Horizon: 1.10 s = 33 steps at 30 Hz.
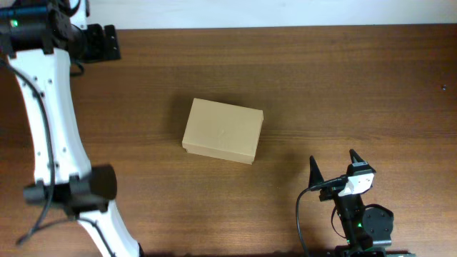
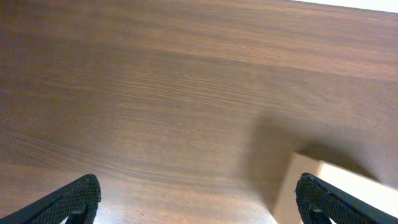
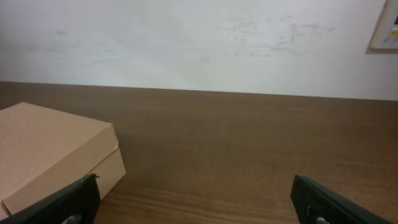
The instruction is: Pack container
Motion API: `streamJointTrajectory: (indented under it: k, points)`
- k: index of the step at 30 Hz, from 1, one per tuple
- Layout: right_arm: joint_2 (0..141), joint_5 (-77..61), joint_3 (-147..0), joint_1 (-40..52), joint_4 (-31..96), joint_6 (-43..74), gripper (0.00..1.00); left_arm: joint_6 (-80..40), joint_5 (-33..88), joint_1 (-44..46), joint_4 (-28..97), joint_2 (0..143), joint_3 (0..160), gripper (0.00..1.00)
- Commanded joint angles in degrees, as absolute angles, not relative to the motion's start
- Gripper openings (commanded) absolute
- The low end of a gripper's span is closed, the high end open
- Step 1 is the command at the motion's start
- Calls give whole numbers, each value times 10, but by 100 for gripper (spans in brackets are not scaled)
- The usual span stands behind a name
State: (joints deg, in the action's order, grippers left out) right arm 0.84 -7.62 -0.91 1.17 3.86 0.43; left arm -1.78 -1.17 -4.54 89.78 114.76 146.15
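Observation:
The container (image 1: 223, 130) is a plain brown cardboard box lying in the middle of the wooden table with its lid shut. My left gripper (image 1: 108, 43) is at the far left corner of the table, well away from the box. It is open and empty, and its wrist view (image 2: 199, 202) shows one corner of the container (image 2: 348, 190) at the lower right. My right gripper (image 1: 334, 168) is near the front edge, to the right of the box. It is open and empty in its wrist view (image 3: 196, 202), with the container (image 3: 50, 149) at the left.
The brown wooden table (image 1: 357, 78) ends at a white wall (image 3: 199, 43) behind it. The corner of a framed picture (image 3: 385, 28) hangs on the wall at the upper right. No pens or tape show in any view.

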Motion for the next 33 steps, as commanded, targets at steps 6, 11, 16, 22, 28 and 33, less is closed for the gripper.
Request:
streamJointTrajectory:
  k: [6,11,16,22,28,33]
  points:
    - [1,-71,-3,10,38,9,99,-19,-13,52,900,840,1193,100]
    - [1,-71,-3,10,38,9,99,-10,-30,46,759,662,977,100]
    - [1,-71,-3,10,38,9,99,-10,-30,37,491,468,749,100]
    - [1,-71,-3,10,38,9,99,18,-30,36,141,258,493,100]
    - [1,-71,-3,10,38,9,99,18,-30,36,-33,109,325,100]
    - [1,-71,-3,10,38,9,99,18,-30,36,-39,39,231,100]
